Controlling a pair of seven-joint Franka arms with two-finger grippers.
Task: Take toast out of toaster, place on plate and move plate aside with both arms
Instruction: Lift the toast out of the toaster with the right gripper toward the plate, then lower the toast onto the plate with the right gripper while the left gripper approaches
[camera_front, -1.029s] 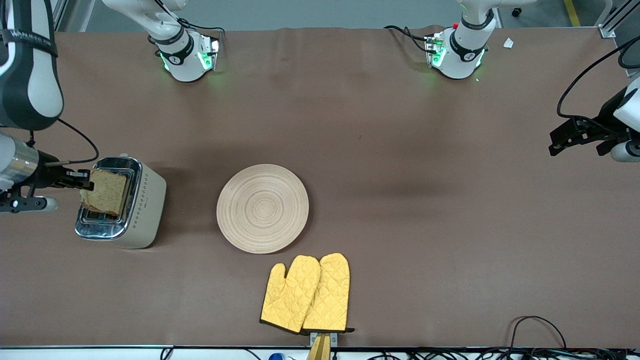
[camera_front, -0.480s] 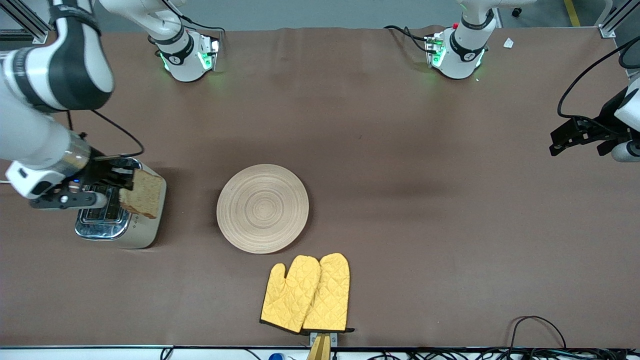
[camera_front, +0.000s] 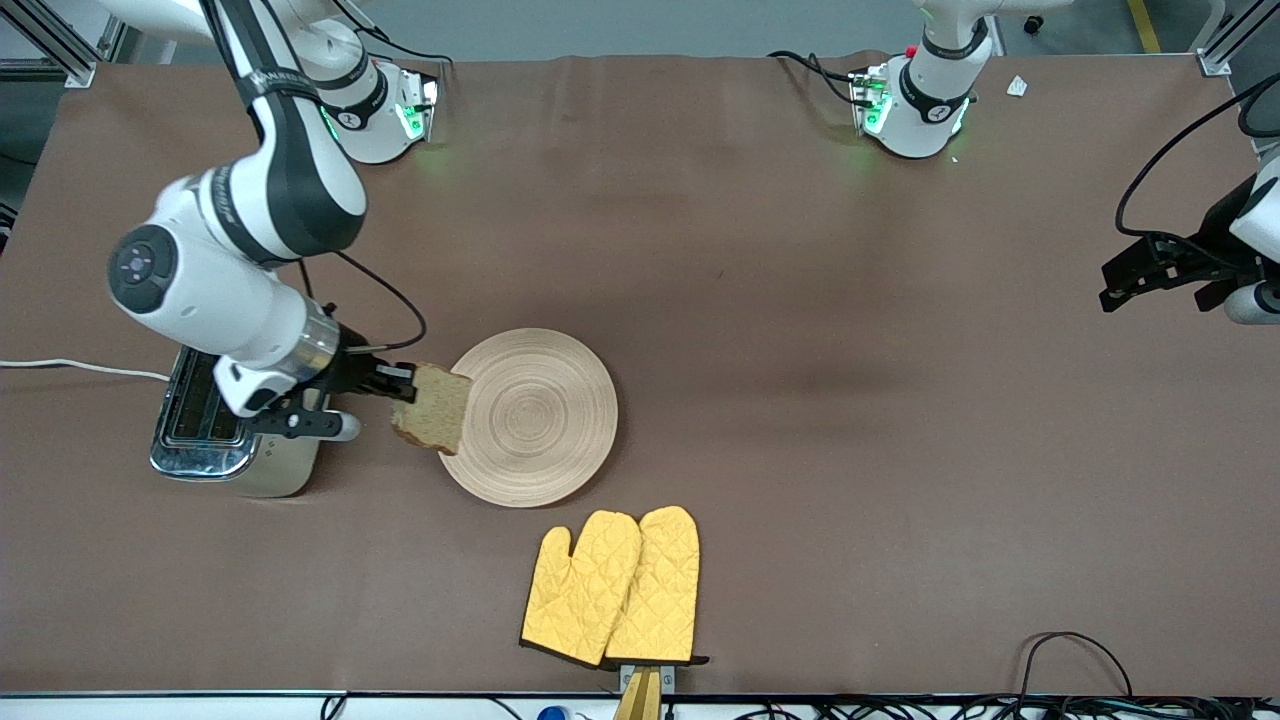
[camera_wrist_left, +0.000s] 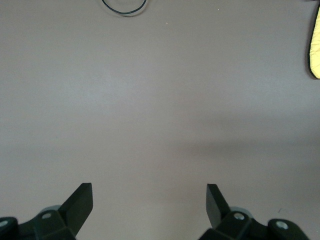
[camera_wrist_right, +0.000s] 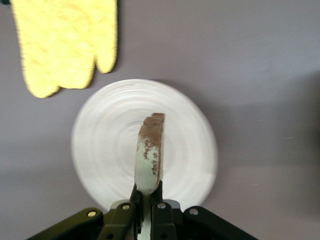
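My right gripper (camera_front: 400, 383) is shut on the toast (camera_front: 436, 408), a brown speckled slice held on edge in the air over the rim of the plate (camera_front: 540, 415) at the right arm's end. In the right wrist view the toast (camera_wrist_right: 150, 152) stands edge-on between the shut fingers (camera_wrist_right: 148, 200) above the round plate (camera_wrist_right: 100, 145). My left gripper (camera_front: 1130, 275) waits at the left arm's end of the table. It is open and empty over bare table in the left wrist view (camera_wrist_left: 149, 192).
A silver toaster (camera_front: 235, 430) stands under the right arm's wrist, at the right arm's end of the table. Two yellow oven mitts (camera_front: 615, 590) lie nearer to the front camera than the plate; they also show in the right wrist view (camera_wrist_right: 65, 42).
The right arm has lifted the toast out of the toaster and carried it toward the plate, to over the plate's rim. The left arm has not moved.
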